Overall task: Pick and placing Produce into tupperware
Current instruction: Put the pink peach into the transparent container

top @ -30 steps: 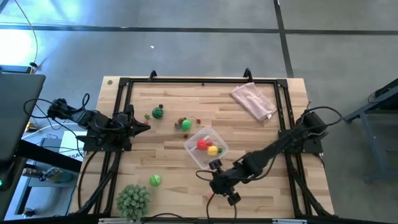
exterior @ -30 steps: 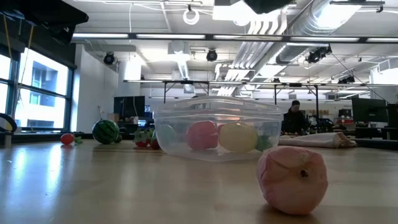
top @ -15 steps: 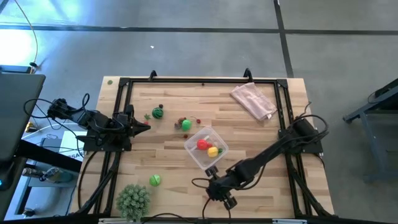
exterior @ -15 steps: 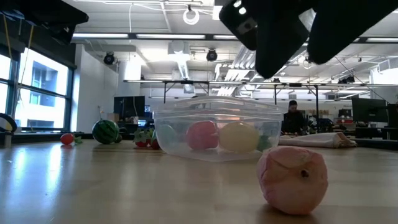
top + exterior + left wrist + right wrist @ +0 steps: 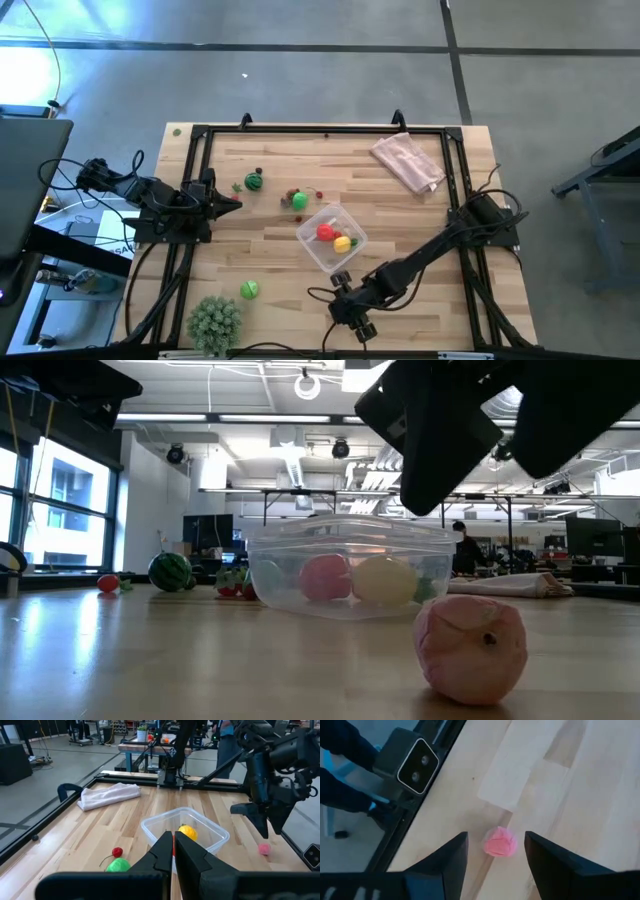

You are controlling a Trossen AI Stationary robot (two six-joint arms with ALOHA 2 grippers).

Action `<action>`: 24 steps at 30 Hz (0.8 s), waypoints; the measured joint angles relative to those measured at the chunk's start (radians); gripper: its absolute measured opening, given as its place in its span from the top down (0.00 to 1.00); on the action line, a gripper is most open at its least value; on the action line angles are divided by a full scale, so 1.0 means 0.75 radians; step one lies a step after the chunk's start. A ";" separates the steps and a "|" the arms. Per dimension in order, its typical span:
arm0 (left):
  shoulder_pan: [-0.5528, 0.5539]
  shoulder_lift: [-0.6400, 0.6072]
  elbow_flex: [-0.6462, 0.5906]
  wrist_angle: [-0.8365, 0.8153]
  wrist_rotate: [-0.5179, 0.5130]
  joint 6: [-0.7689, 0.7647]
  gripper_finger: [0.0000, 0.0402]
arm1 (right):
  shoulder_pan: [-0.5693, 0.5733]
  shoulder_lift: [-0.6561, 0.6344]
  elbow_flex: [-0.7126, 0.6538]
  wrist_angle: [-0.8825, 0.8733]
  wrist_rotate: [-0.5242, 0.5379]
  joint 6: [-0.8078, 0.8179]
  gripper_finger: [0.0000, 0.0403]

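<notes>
A small pink toy fruit (image 5: pixel 500 841) lies on the wood near the table's near edge and also shows in the low view (image 5: pixel 470 648). My right gripper (image 5: pixel 496 836) hangs open just above it, slanting down, one finger on each side and neither touching it. In the low view the gripper (image 5: pixel 490 480) is clear of the fruit. The clear tupperware (image 5: pixel 332 237) stands mid-table with a red and a yellow piece inside. My left gripper (image 5: pixel 173 845) waits shut at the table's left side.
Loose produce lies left of the tupperware: a striped green piece (image 5: pixel 254 182), a green one (image 5: pixel 299 200) and another green one (image 5: pixel 249 290). A spiky ball plant (image 5: pixel 214 320) stands at the near left, a pink cloth (image 5: pixel 408 160) at the far right. A small camera (image 5: pixel 412 767) sits on the near frame rail.
My right gripper has come down and gone toward the table's near edge, closing in on the pink fruit from above. The fruit and the tupperware have stayed where they were.
</notes>
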 joint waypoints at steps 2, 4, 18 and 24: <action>0.001 0.000 0.000 0.000 0.000 0.000 0.98 | 0.009 0.024 0.000 -0.010 0.018 0.005 0.53; 0.000 0.000 0.000 0.000 0.000 0.000 0.98 | 0.015 0.043 0.000 -0.006 0.041 0.014 0.53; 0.000 0.000 0.000 0.001 0.000 0.000 0.98 | 0.012 0.073 0.000 0.020 0.022 0.027 0.53; 0.000 0.000 0.000 0.001 0.000 0.000 0.98 | 0.012 0.103 0.000 0.048 0.024 0.030 0.53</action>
